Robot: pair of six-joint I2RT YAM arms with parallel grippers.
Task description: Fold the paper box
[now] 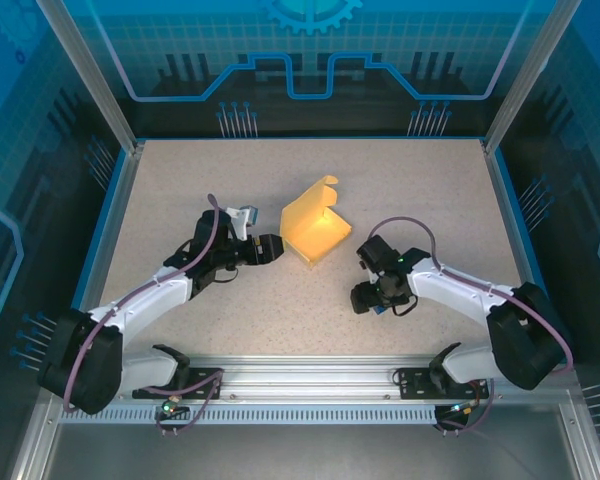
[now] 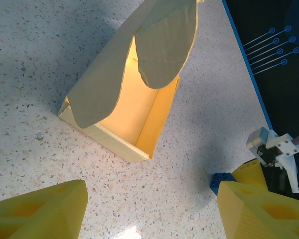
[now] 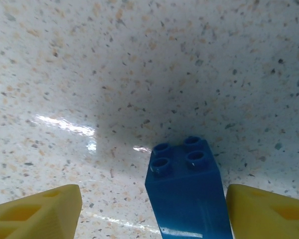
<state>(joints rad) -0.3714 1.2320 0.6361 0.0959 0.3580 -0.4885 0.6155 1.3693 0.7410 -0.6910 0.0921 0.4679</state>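
While box (image 1: 315,228) is sitting at table (image 1: 180,180) centre, lid (image 2: 167,45) standing open | left gripper (image 2: 150,188) is facing it, fingers spread | right gripper (image 3: 153,191) is straddling brick (image 3: 187,199), fingers spread | lid is needing square downward push.

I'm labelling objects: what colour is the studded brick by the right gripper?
Blue. The brick shows best in the right wrist view.

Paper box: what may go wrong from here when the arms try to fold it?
1. The paper box lies open with its rounded flaps not tucked in; the open left gripper could push it across the table rather than fold it.
2. The right gripper straddles a blue brick; closing might grab that instead.
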